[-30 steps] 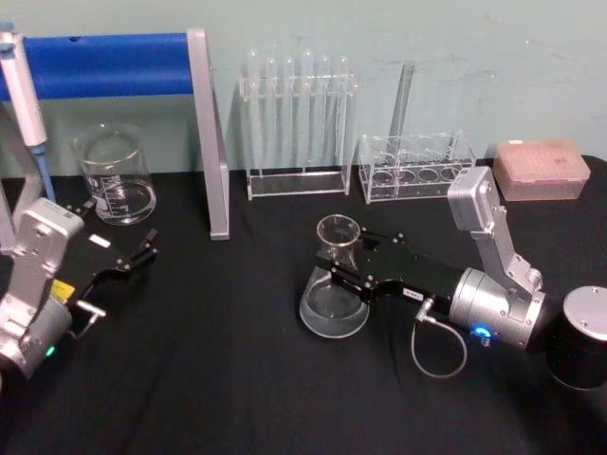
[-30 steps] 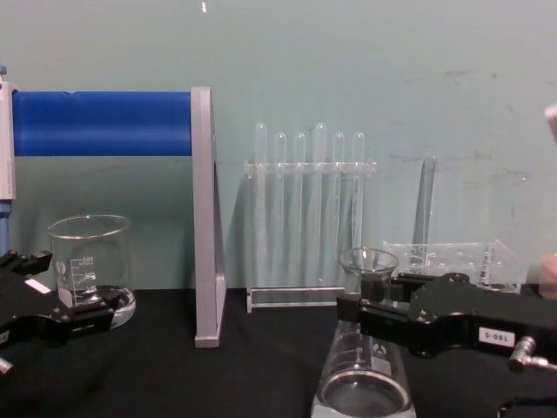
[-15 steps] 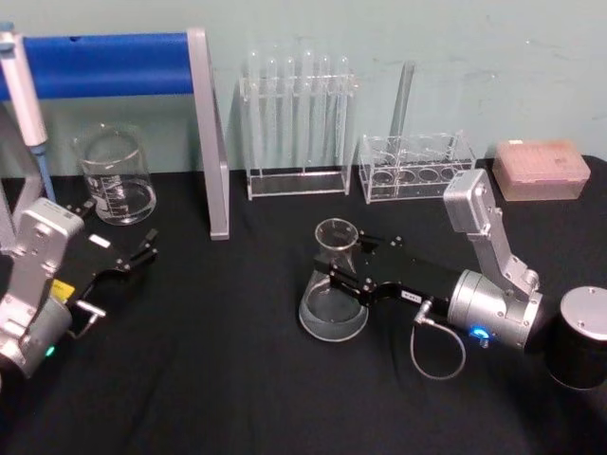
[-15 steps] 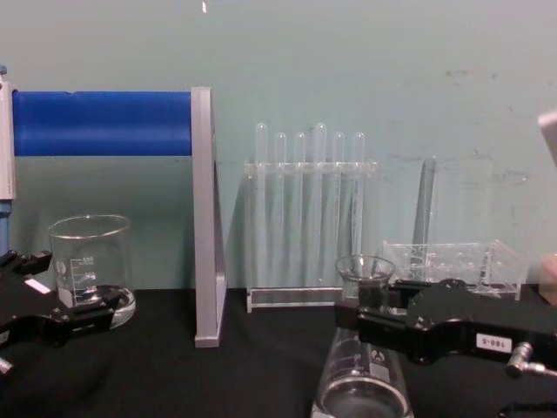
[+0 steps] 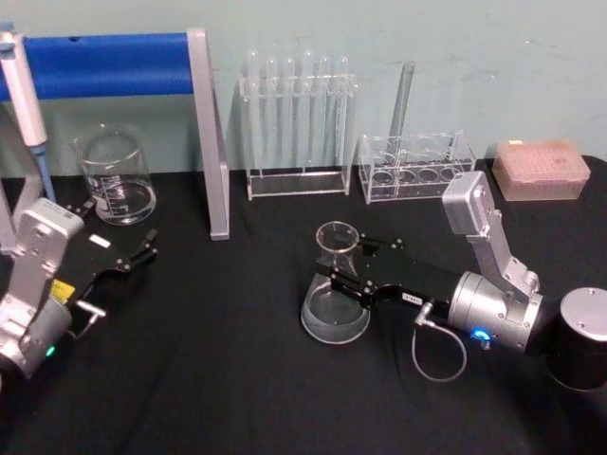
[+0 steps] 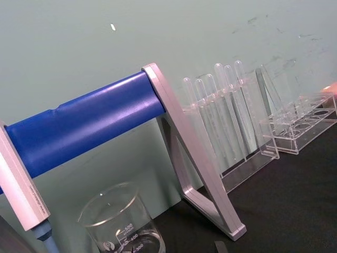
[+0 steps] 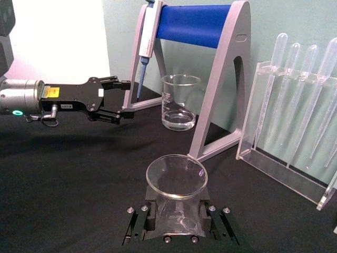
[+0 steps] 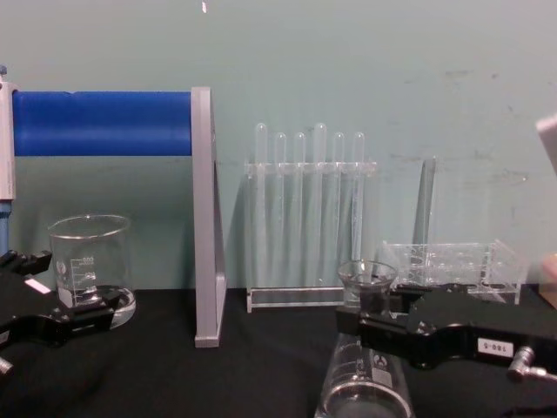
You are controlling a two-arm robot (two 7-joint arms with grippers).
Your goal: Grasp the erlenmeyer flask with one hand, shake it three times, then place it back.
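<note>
One right pincer (image 5: 340, 270) grasping erlenmeyer flask (image 5: 332, 318), left pincer (image 5: 147, 247) released, black table (image 5: 237, 370), green wall (image 5: 512, 57)

Silver arm (image 5: 495, 248), black right gripper (image 5: 339, 266), grey cable (image 5: 438, 357)

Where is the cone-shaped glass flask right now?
Head view: the erlenmeyer flask is just right of centre, its neck clamped by the right gripper, in front of the test-tube rack.
</note>
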